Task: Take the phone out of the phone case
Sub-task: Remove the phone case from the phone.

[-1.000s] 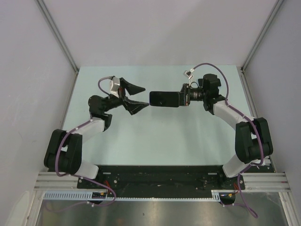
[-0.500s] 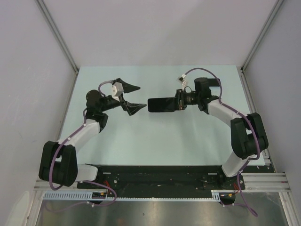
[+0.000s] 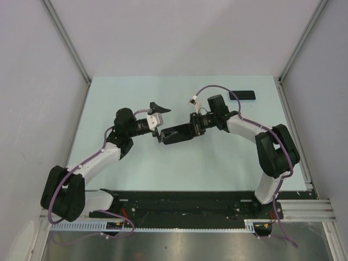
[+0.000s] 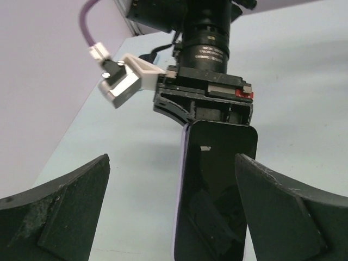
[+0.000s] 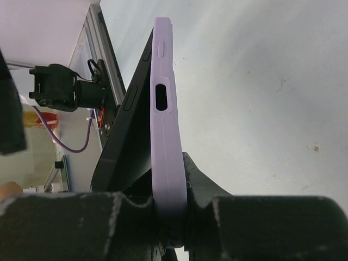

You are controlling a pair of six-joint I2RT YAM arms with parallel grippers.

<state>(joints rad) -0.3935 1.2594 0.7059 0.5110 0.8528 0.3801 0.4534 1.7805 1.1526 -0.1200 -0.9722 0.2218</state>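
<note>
**Mid-table:** The black phone (image 5: 124, 130) stands partly sprung from its lilac phone case (image 5: 166, 141). One long edge is lifted clear, so the two form a narrow wedge above the middle of the pale mint table (image 3: 217, 163).

The right gripper (image 3: 193, 126) is clamped tight on one short end of the case and holds it out towards the other arm. The left gripper (image 3: 161, 122) is spread to its widest. Its two dark fingers (image 4: 60, 212) flank the free end with gaps on both sides and grip nothing.

The tabletop is matte with a few faint specks. Plain grey-white walls (image 3: 179, 38) close it in on three sides, with aluminium posts (image 3: 68, 41) at the rear corners. A dark flat slab with a pale blue rim (image 3: 242, 95) lies near the far right corner, well apart from the arms.

The phone's screen (image 4: 220, 179) is glossy and mirrors dark shapes. The case is matte with rounded corners, and its side has an oval cutout (image 5: 162, 98) and a raised button (image 5: 161, 50). The fingers are scuffed black wedges. A purple cable (image 3: 215, 86) loops over the right wrist.
</note>
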